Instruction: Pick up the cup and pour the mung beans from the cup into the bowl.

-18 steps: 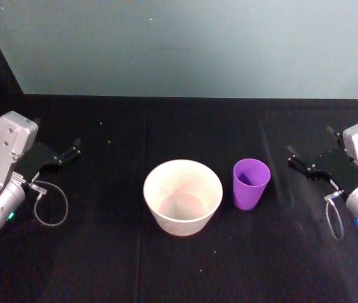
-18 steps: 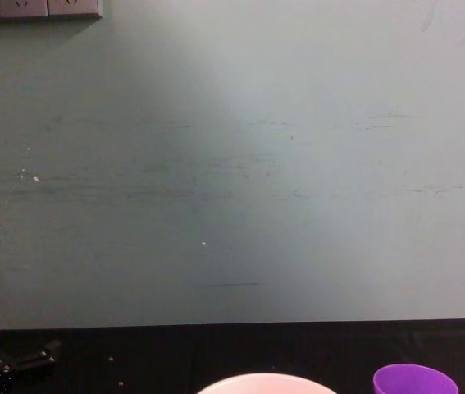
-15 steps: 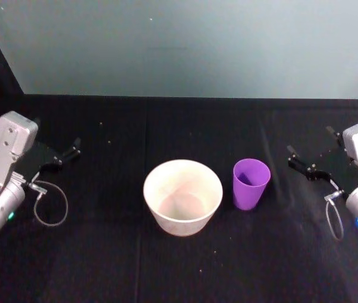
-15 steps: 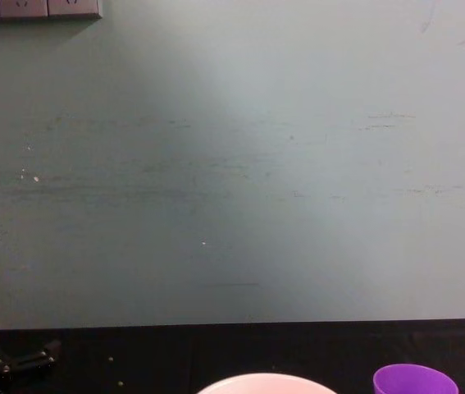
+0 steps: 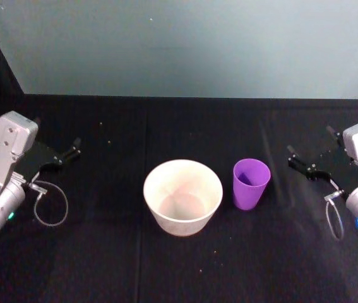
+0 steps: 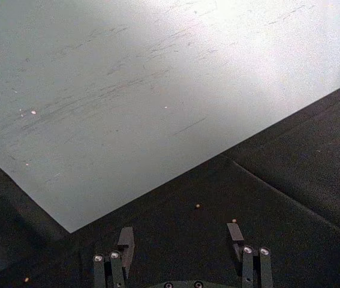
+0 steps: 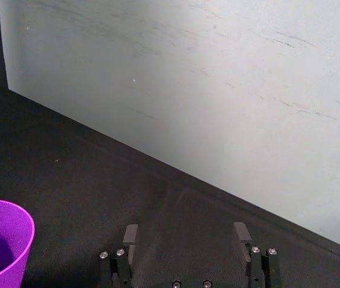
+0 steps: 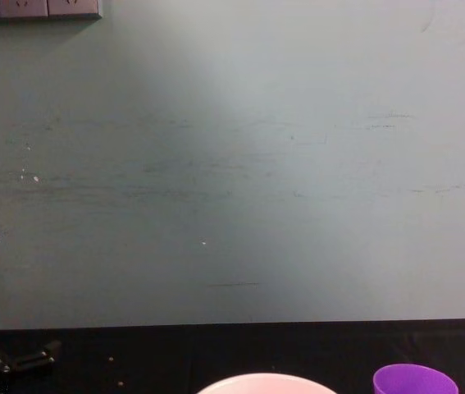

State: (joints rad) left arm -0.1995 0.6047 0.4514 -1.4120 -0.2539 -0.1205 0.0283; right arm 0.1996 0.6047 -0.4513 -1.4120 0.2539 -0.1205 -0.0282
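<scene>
The purple cup [image 5: 250, 183] stands upright on the black table, just right of the wide pale bowl [image 5: 182, 196] at the table's middle. Its rim shows in the chest view [image 8: 415, 380] and in the right wrist view [image 7: 2, 243]; the bowl's rim [image 8: 266, 383] peeks up at the chest view's lower edge. My right gripper [image 5: 311, 154] hovers open to the right of the cup, apart from it, and shows open in its wrist view [image 7: 184, 237]. At the far left, my left gripper [image 5: 62, 154] is open and holds nothing [image 6: 181, 237].
A grey-green wall [image 5: 185, 44] closes off the back of the black table [image 5: 179, 265]. A few loose beans [image 5: 101, 124] lie scattered on the cloth. A cable loop [image 5: 51, 205] hangs by the left wrist.
</scene>
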